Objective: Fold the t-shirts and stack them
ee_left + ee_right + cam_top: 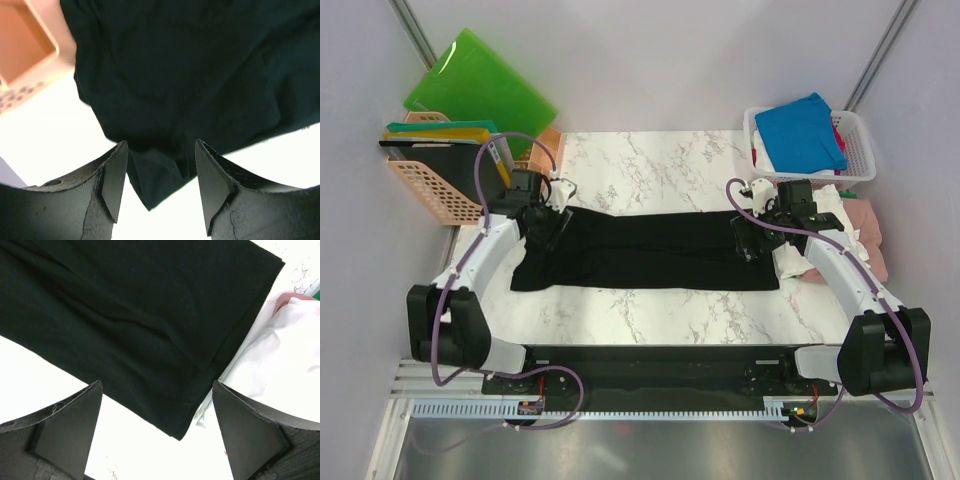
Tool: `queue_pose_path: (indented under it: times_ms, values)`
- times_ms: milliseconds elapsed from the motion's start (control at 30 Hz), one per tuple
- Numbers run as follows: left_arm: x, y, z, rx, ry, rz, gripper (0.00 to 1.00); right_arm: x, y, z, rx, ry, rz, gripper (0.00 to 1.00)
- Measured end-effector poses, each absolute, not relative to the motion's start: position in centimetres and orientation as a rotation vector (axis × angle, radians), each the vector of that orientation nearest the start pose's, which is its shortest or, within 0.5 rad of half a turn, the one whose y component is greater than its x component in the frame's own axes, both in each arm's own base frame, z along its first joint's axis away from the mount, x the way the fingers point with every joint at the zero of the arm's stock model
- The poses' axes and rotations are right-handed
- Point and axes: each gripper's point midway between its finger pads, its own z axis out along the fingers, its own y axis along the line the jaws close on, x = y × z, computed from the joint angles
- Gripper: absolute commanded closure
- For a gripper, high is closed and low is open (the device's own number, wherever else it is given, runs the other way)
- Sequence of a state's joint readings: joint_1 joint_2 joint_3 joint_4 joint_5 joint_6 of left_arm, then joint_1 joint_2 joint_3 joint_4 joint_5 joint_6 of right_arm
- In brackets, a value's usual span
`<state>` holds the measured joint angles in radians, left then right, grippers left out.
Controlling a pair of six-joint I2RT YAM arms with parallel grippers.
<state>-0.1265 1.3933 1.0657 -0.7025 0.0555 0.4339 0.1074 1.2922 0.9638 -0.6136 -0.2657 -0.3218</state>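
black t-shirt (650, 250), soft cloth folded into a long strip, lies flat across the white marble counter (650, 310), l to r. left gripper (548, 222) sits over its left end w/ jaws apart; a cloth corner shows between the fingers (112, 185) but isn't pinched. right gripper (757, 238) is over the right end, jaws wide, nothing held. shirt's hem runs under it, overlapping a white t-shirt (280, 355). bright blue t-shirt (802, 130) lies in the white plastic basket (863, 140) far right; peach plastic basket (430, 195) stands far left.
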Motion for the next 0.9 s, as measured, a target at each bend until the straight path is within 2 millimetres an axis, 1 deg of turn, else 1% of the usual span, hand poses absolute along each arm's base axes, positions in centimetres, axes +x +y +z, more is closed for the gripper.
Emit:
queue_pose_path:
  times_ms: [67, 133, 267, 333, 400, 467, 600, 800, 900]
  values:
    - [33.1, -3.5, 11.5, 0.742, 2.497, 0.036, 0.37, 30.7, 6.7, 12.2, -0.633, 2.401, 0.244, 0.02]
    - [34.0, -3.7, 10.3, 0.752, 2.527, 0.029, 0.37, 30.7, 6.7, 12.1, -0.634, 2.403, 0.244, 0.02]
    - [34.5, -3.8, 7.2, 0.775, 2.616, 0.007, 0.37, 30.6, 6.7, 12.1, -0.633, 2.404, 0.244, 0.02]
    - [34.8, -3.8, 6.0, 0.782, 2.647, 0.004, 0.37, 30.6, 6.6, 12.1, -0.634, 2.405, 0.244, 0.02]
    - [34.8, -3.7, 5.4, 0.786, 2.666, 0.006, 0.37, 30.5, 6.6, 11.8, -0.639, 2.409, 0.243, 0.02]
    - [34.8, -3.5, 5.3, 0.785, 2.672, 0.017, 0.37, 30.3, 6.6, 11.5, -0.643, 2.417, 0.243, 0.02]
    - [34.6, -3.2, 6.0, 0.776, 2.655, 0.048, 0.37, 29.7, 6.5, 10.7, -0.646, 2.438, 0.249, 0.02]
    - [32.4, -1.9, 8.0, 0.749, 2.616, 0.130, 0.36, 29.7, 6.5, 10.4, -0.645, 2.444, 0.251, 0.02]
    - [31.0, -0.9, 8.4, 0.720, 2.612, 0.159, 0.35, 29.8, 6.5, 10.4, -0.645, 2.443, 0.251, 0.02]
